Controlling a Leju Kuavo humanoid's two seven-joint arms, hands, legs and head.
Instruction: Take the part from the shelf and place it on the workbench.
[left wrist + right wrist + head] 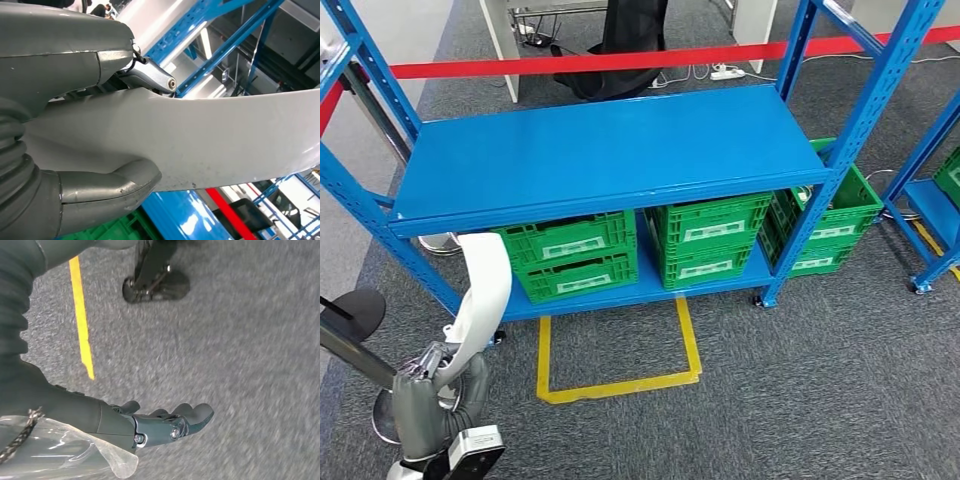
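1. At the far left of the head view, a black round stand base [358, 310] sits on the grey carpet [810, 380], with a dark pole slanting down below it toward the left hand
2. The left hand [433, 385] comes in at the lower left, grey-covered, and grips the lower end of the white part [482, 290], a long curved strip that rises from the hand and ends just in front of the shelf's lower left corner; in the left wrist view the thick thumb and the fingers [151, 75] clamp the white part [211, 140] from both sides
3. A yellow tape outline [618, 375] marks a rectangle on the carpet just in front of the blue shelf [607, 150]; the shelf's upper board is bare blue, and green crates [569, 255] stand side by side on the lower board, more green crates [826, 225] beyond the right upright
4. A red barrier tape [622, 60] runs across behind the shelf
5. The right hand [166, 422] hangs above the carpet [245, 340] with its fingers stretched out together, holding nothing; a yellow line [81, 320] lies on the floor near it
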